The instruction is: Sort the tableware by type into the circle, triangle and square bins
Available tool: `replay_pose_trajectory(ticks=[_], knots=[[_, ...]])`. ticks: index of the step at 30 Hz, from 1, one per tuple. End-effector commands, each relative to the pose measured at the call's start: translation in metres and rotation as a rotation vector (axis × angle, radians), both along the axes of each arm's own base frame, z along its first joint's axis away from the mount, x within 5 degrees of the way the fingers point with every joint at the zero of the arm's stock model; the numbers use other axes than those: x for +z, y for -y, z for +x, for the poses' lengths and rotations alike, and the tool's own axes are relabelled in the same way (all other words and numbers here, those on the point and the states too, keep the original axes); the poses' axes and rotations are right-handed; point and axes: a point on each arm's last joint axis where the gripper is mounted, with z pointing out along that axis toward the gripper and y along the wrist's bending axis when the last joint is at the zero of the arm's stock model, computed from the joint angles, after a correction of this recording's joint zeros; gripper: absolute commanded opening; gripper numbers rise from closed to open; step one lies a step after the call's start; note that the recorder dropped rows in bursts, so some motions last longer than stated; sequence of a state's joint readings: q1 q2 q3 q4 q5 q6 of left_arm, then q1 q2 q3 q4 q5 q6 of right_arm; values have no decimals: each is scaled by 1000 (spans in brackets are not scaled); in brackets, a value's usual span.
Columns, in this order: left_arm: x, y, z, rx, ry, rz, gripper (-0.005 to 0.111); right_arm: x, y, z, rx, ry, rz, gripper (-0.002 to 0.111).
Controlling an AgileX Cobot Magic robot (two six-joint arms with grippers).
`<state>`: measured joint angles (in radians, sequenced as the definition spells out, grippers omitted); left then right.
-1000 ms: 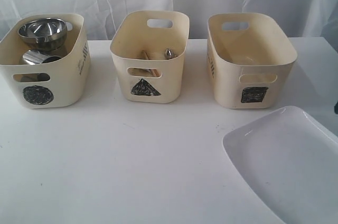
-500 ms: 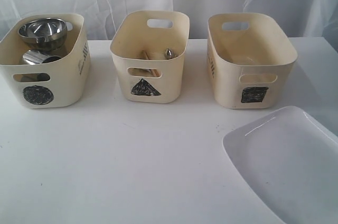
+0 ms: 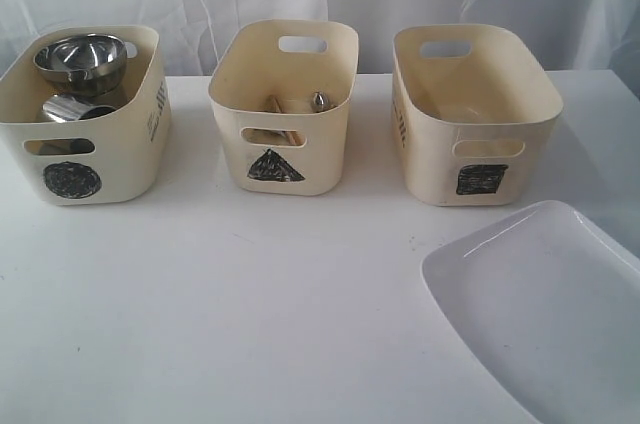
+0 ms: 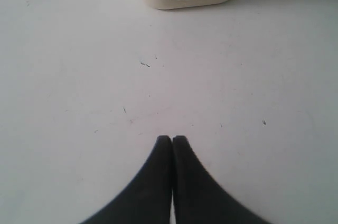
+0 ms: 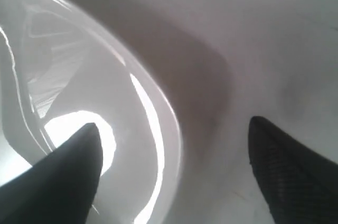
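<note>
On the white worktop (image 3: 250, 324), a large white plate (image 3: 550, 314) lies at the near right, in front of the square bin (image 3: 500, 94). The triangle bin (image 3: 320, 144), centre, holds chopsticks (image 3: 277, 106) and a steel utensil (image 3: 319, 101). The circle bin (image 3: 130, 159), left, holds a steel bowl (image 3: 80, 59) above a mug (image 3: 70, 109). The right claw (image 5: 173, 123), spread wide, straddles the plate's rim. The left claw (image 4: 172, 139), pressed together, hangs over the worktop near the circle bin.
</note>
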<state>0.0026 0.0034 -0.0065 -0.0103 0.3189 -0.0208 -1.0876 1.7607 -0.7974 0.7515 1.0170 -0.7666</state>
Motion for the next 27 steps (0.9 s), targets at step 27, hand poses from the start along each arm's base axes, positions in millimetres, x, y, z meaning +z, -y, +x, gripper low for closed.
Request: replay_pose_trajectory(ticks=[27], knots=[[-3, 1, -1, -6, -14, -5, 0, -65, -31, 19, -97, -77, 15, 50]])
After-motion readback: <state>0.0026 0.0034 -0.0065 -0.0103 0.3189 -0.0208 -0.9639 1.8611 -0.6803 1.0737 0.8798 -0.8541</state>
